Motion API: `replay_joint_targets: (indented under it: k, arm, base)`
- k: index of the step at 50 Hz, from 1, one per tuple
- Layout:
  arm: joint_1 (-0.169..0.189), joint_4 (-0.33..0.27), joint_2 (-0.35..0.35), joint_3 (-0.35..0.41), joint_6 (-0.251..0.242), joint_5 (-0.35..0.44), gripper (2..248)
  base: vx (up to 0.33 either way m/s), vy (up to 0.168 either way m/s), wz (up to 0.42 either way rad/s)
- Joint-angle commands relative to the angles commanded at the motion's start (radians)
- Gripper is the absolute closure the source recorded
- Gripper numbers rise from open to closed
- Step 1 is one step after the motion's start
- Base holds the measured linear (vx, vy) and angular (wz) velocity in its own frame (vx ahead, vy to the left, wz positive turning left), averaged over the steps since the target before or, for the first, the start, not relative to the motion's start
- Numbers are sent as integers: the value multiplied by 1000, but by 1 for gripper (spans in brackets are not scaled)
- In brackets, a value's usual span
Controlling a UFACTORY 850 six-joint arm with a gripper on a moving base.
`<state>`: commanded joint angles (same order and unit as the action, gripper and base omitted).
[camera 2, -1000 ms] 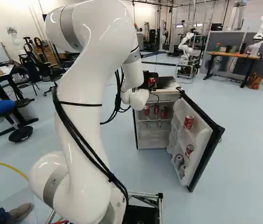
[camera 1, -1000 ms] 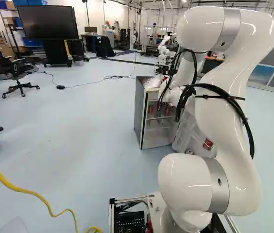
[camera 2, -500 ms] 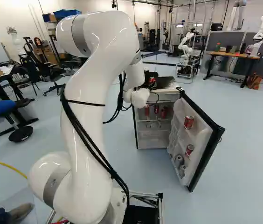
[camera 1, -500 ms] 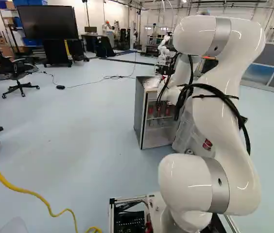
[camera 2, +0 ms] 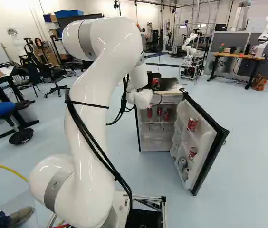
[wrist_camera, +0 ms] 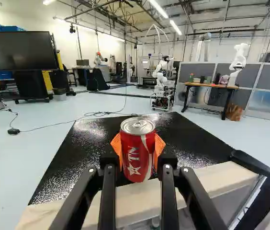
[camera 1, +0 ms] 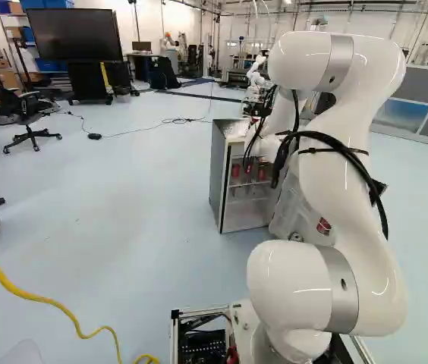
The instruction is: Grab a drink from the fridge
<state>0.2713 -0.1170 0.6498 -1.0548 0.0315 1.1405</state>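
Note:
In the right base view my gripper [camera 2: 152, 79] is over the small fridge [camera 2: 176, 89], around a red drink can [camera 2: 155, 83]. Seen from the wrist, the gripper [wrist_camera: 138, 147] is shut on the upright red can [wrist_camera: 138, 160], an orange pad [wrist_camera: 160, 147] on either side. The fridge's black top [wrist_camera: 89, 153] lies beneath and beyond the can; whether the can touches it I cannot tell. The fridge door [camera 2: 211, 142] stands open. Red cans [camera 2: 159, 111] are on the upper shelf inside, and the door racks hold red cans [camera 2: 192, 124] and a silver one [camera 2: 182, 163].
A yellow cable [camera 1: 47, 301] lies on the floor in the left base view. Another robot [camera 2: 189, 53] stands beyond the fridge, near a desk [camera 2: 236, 56]. A thin black cord [wrist_camera: 77, 120] runs across the floor past the fridge. A person's shoe [camera 2: 21, 216] shows beside the base.
My arm's upper bend has come down, shifting left in the left base view and right in the right one. The gripper, still around the can, has shifted only slightly. The base has not moved.

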Motion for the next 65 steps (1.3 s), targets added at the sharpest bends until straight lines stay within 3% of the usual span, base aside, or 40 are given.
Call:
replay_joint_targets:
  k: [41, 42, 47, 48, 52, 53, 57, 58, 62, 63, 65]
  arm:
    - [0, 0, 11, -2, 0, 0, 157]
    - [0, 0, 11, -2, 0, 0, 127]
    - [0, 0, 11, -2, 0, 0, 127]
    - [0, 0, 11, -2, 0, 0, 93]
    - [0, 0, 11, -2, 0, 0, 93]
    - [0, 0, 11, -2, 0, 0, 58]
    - [0, 0, 10, -2, 0, 0, 58]
    - [0, 0, 9, -2, 0, 0, 22]
    - [0, 0, 4, -1, 0, 0, 22]
    - [0, 0, 2, 0, 0, 0, 3]
    - [0, 0, -4, 4, 0, 0, 3]
  base:
    - [0, 0, 0]
    - [0, 0, 0]
    - [0, 0, 0]
    - [0, 0, 0]
    - [0, 0, 0]
    - [0, 0, 0]
    - [0, 0, 0]
    - [0, 0, 0]
    - [0, 0, 0]
    - [0, 0, 0]
    - [0, 0, 0]
